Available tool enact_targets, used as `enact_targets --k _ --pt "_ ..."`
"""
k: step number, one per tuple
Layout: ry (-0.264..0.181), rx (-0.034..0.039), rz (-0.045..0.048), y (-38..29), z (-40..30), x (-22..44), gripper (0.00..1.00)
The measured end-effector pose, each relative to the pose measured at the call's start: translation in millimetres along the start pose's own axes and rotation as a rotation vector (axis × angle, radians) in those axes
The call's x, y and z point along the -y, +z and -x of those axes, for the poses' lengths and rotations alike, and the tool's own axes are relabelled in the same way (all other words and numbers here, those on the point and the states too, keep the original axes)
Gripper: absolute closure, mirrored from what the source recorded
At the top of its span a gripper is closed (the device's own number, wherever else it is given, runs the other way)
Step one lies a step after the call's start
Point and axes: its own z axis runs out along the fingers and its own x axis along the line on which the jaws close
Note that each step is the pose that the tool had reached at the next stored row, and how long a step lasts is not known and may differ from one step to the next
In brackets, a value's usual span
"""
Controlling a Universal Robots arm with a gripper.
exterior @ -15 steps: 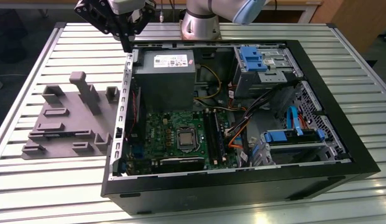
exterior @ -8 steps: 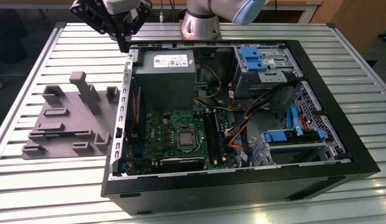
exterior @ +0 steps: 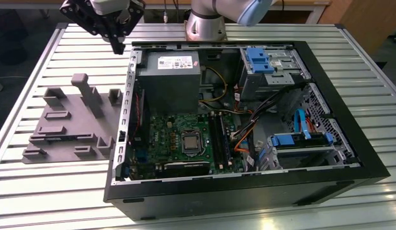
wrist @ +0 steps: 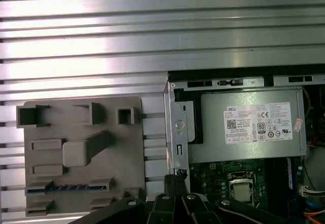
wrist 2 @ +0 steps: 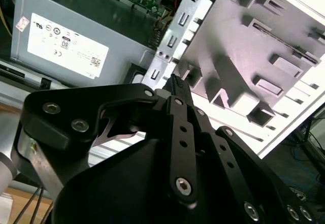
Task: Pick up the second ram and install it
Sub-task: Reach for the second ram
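Second ram: the second ram [wrist: 67,187] stands on edge in a long slot of the grey holder block [wrist: 127,148]. In the first wrist view it is a thin blue strip.
Long axis: it runs from the exterior view's left to its right, parallel to the holder's near edge (which end is which cannot be told).
Place: it is toward the near side of the holder, on the slatted table [exterior: 57,191]. That is outside the computer case [exterior: 249,191], on the exterior view's left.
Gripper: the gripper [exterior: 118,47] hangs raised by the case's far-left corner. Its fingertips are drawn together with nothing between them, and it is well apart from the ram.
Edges: the case's metal left wall is just beside the holder's right edge. The holder's upright posts rise on the far side of the ram's slot.
Open room: bare slats lie to the left of the holder and on its near side.
Exterior view: it gives the whole layout. The black memory slots [exterior: 218,139] run near to far on the green motherboard [exterior: 165,129], right of the CPU socket [exterior: 189,143], with the power supply [exterior: 169,81] on the far side.
First wrist view: it looks straight down on the holder's slots and the power supply's label.
Second wrist view: it looks along the black finger links, showing the holder at a slant and the closed tips against it.
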Motion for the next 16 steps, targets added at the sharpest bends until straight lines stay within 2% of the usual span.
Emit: enact_targets --k 8,11,16 --pt "0.000 0.0000 0.0000 -0.3 -15.1 1.1 0.89" --pt "0.000 0.0000 0.0000 -0.4 -17.9 1.4 0.89" --pt "0.000 0.0000 0.0000 -0.4 -18.7 1.4 0.89"
